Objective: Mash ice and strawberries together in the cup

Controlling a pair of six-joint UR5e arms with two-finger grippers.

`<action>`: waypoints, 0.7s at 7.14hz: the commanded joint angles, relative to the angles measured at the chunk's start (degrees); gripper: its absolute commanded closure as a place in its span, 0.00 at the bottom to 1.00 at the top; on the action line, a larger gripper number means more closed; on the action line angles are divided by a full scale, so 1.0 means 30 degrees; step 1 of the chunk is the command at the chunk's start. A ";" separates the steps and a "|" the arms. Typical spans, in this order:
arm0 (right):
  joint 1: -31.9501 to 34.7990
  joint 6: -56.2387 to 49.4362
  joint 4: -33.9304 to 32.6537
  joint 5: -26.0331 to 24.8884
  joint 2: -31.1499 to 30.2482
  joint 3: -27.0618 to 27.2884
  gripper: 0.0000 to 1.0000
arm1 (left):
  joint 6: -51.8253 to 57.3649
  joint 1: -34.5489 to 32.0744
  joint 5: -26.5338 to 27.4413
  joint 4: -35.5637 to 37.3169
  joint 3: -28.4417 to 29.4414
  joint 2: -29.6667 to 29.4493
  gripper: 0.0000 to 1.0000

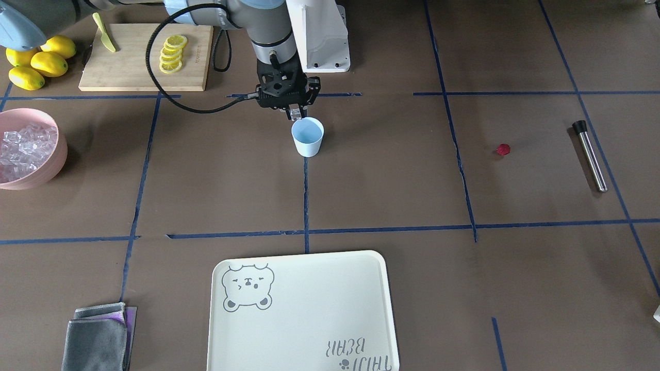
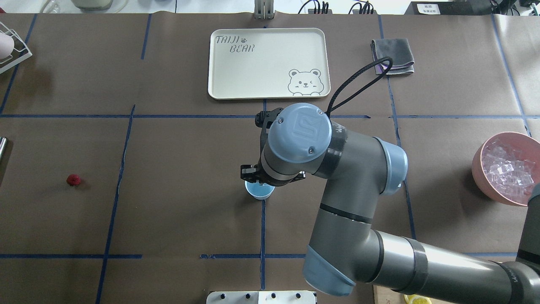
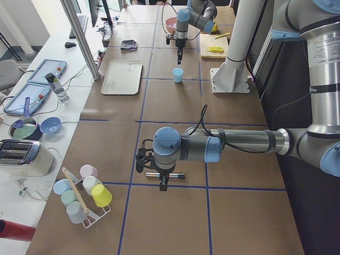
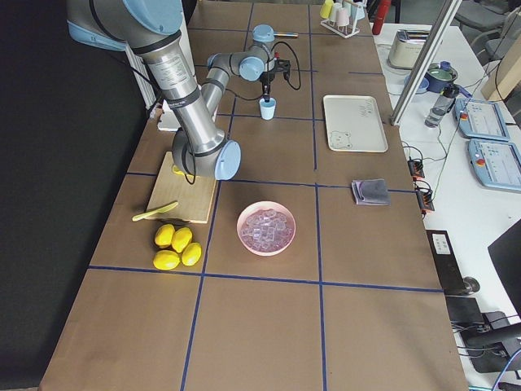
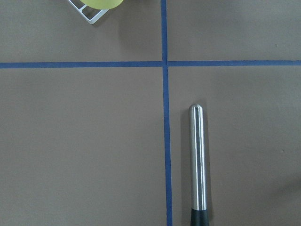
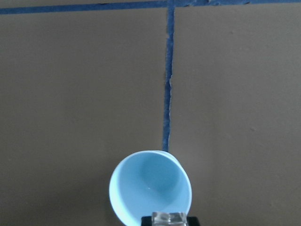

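The pale-blue cup [image 1: 308,136] stands upright and empty at the table's middle; it also shows in the overhead view [image 2: 259,192] and the right wrist view [image 6: 150,188]. My right gripper [image 1: 294,111] hangs just over the cup's rim, shut on a clear ice cube [image 6: 168,219]. More ice [image 1: 23,149] fills the pink bowl [image 1: 58,154]. The strawberry [image 1: 503,149] lies alone on the table, far from the cup. My left gripper [image 3: 162,183] hovers over a steel muddler [image 5: 198,160]; I cannot tell whether it is open or shut.
A cream bear tray [image 1: 301,309] lies across from the cup. A cutting board [image 1: 129,67] with lemon slices, a green knife [image 1: 104,33] and whole lemons [image 1: 36,64] sit near the ice bowl. A grey cloth [image 1: 98,337] and a cup rack [image 3: 85,194] sit at the edges.
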 commanded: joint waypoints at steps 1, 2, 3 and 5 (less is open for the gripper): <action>-0.0403 0.0239 0.0047 -0.0444 0.0701 -0.0862 0.99 | -0.0011 0.0012 0.0000 -0.0089 0.0014 0.0180 0.00; -0.0404 0.0181 0.0047 -0.0560 0.0672 -0.1182 0.99 | -0.0011 -0.0017 0.0000 -0.0118 0.0014 0.0181 0.00; -0.0404 0.0065 0.0076 -0.0793 0.0671 -0.1272 0.99 | -0.0011 0.0012 0.0000 -0.0119 -0.0015 0.0181 0.00; -0.0404 -0.0053 0.0076 -0.1088 0.0671 -0.1361 0.98 | -0.0011 0.0012 0.0000 -0.0119 -0.0044 0.0181 0.00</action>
